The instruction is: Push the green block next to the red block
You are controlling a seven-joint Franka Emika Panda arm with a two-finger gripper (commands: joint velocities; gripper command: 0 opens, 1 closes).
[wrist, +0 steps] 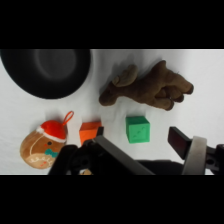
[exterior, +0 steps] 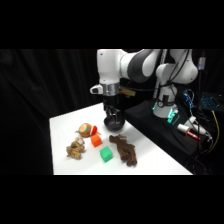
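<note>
The green block point(exterior: 106, 154) point(wrist: 137, 129) lies on the white table point(exterior: 65, 125), a short gap from the red block point(exterior: 96, 140) point(wrist: 90, 131); the two do not touch. My gripper point(exterior: 112, 114) point(wrist: 136, 138) hangs high above the table near the green block, with a black bowl point(exterior: 114, 123) off to one side. It is open with nothing between its fingers. In the wrist view, the green block shows in the gap between the two spread fingers, and the red block sits by the left fingertip.
A brown plush toy point(exterior: 125, 149) point(wrist: 147, 87) lies right beside the green block. A round orange-white-green toy point(exterior: 86, 130) point(wrist: 42, 142) sits near the red block, a tan toy point(exterior: 76, 149) further left. The black bowl point(wrist: 47, 70) is close by.
</note>
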